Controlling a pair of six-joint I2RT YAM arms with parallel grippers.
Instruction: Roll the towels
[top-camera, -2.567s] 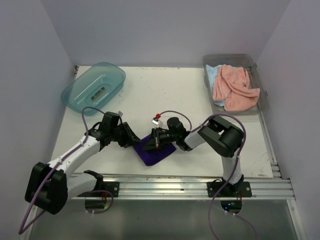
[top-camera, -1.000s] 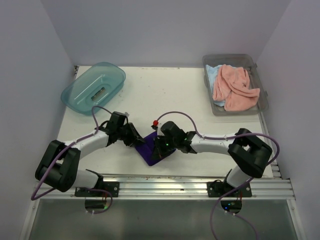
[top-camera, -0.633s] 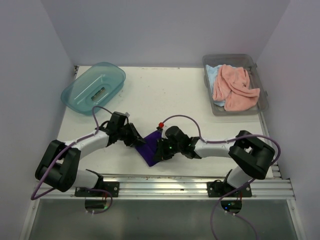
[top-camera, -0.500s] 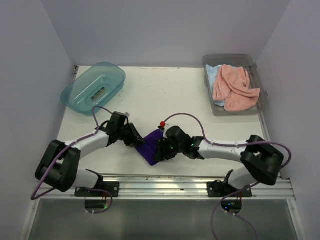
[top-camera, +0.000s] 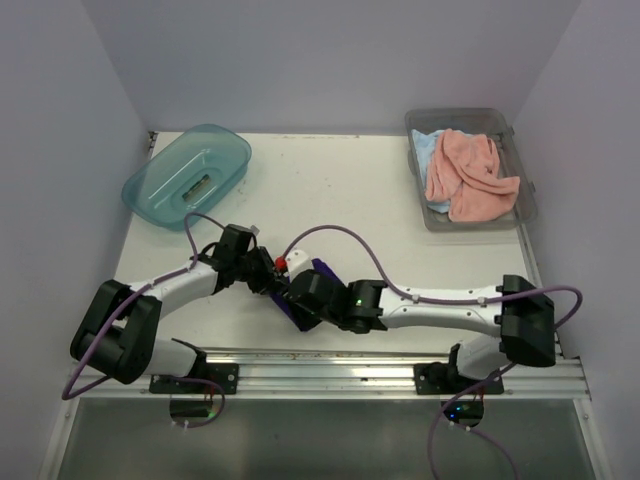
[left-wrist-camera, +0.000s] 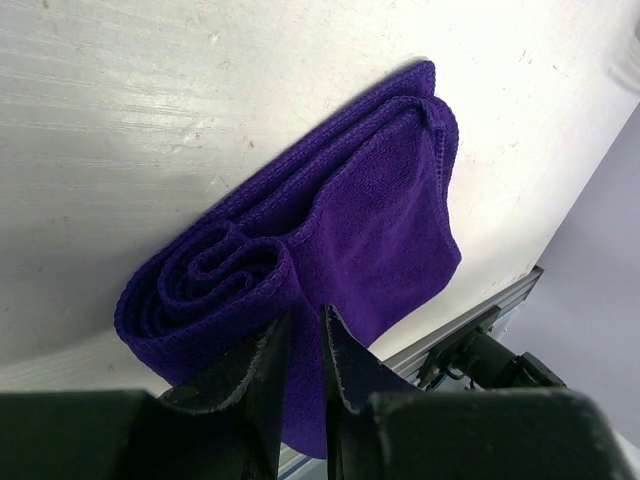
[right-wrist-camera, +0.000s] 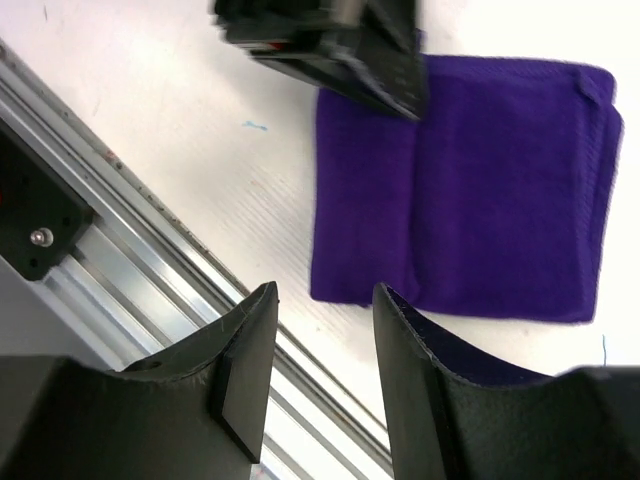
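Observation:
The dark purple towel (left-wrist-camera: 370, 210) lies flat near the table's front edge, with one end coiled into a loose roll (left-wrist-camera: 205, 275). My left gripper (left-wrist-camera: 305, 335) is shut on a layer of this towel just beside the roll. My right gripper (right-wrist-camera: 325, 292) is open and holds nothing, hovering over the purple towel. From above, my right gripper (top-camera: 300, 297) covers most of the purple towel (top-camera: 323, 269), next to my left gripper (top-camera: 267, 279). A salmon pink towel (top-camera: 468, 175) and a light blue towel (top-camera: 425, 148) lie in the bin.
A clear grey bin (top-camera: 522, 214) stands at the back right. A teal tub (top-camera: 190, 170) sits at the back left. The aluminium rail (top-camera: 380, 370) runs along the front edge, close under my right gripper. Purple cables (top-camera: 350, 240) loop above both arms.
My right gripper has opened, let go of the purple towel and risen above it. The left gripper has kept its pinch and place.

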